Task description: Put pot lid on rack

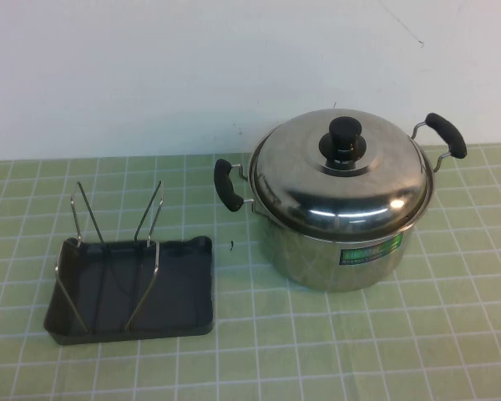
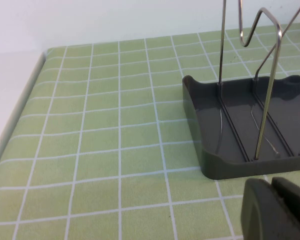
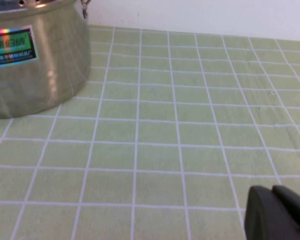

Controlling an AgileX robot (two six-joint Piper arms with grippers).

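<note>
The shiny steel pot lid [image 1: 376, 180] with a black knob [image 1: 345, 138] sits on the steel pot [image 1: 334, 259] at the right of the high view. The rack [image 1: 184, 292], a dark grey tray with wire uprights [image 1: 147, 215], stands to the pot's left. Neither arm shows in the high view. My left gripper [image 2: 271, 186] is shut and empty, high over the table, well short of the rack. My right gripper [image 3: 271, 192] is shut and empty, high over the mat, well apart from the pot [image 3: 35, 75].
A green tiled mat [image 1: 334, 351] covers the table. The pot has two black handles [image 1: 230, 185] and a green label [image 1: 370, 251]. A white wall [image 1: 150, 67] runs behind. The mat's edge [image 2: 20, 120] meets the white table in the left wrist view.
</note>
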